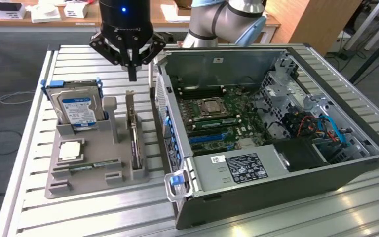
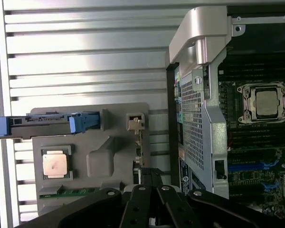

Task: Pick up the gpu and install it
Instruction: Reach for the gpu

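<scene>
Above far end of gpu [image 1: 134, 136], gripper [image 1: 132, 74] hovers, fingers pressed together, holding nothing. Gpu stands on edge in grey tray [image 1: 77, 185], just beside open PC case [image 1: 255, 197], on exterior view's left of it; below fingertips, apart. Step, likely: approach for pick-up, card ungrasped. Grasp calls for jaws parted, straddling thin top edge.

Grey tray [image 1: 87, 185]; blue-white hard drive label [image 1: 79, 111]; black claw [image 1: 132, 76]; green motherboard [image 1: 226, 126]; black case [image 1: 275, 190].
</scene>
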Robot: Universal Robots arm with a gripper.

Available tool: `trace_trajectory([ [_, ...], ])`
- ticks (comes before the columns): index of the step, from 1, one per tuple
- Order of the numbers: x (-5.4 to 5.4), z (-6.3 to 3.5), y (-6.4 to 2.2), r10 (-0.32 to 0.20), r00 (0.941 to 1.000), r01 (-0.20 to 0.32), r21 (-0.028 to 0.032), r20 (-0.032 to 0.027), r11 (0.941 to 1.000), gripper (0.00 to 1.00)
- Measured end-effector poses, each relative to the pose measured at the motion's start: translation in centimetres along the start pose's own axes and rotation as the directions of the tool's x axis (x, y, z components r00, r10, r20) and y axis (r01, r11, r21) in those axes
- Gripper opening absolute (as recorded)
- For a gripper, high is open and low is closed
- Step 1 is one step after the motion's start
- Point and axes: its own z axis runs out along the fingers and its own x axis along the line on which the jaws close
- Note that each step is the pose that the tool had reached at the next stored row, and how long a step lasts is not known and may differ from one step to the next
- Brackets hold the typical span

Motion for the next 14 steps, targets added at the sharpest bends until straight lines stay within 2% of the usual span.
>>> trace_trajectory([
  [14,-0.3,-0.15,-3.52,0.000,1.0000,0.000,0.0000,0.0001,1.0000,0.11],
])
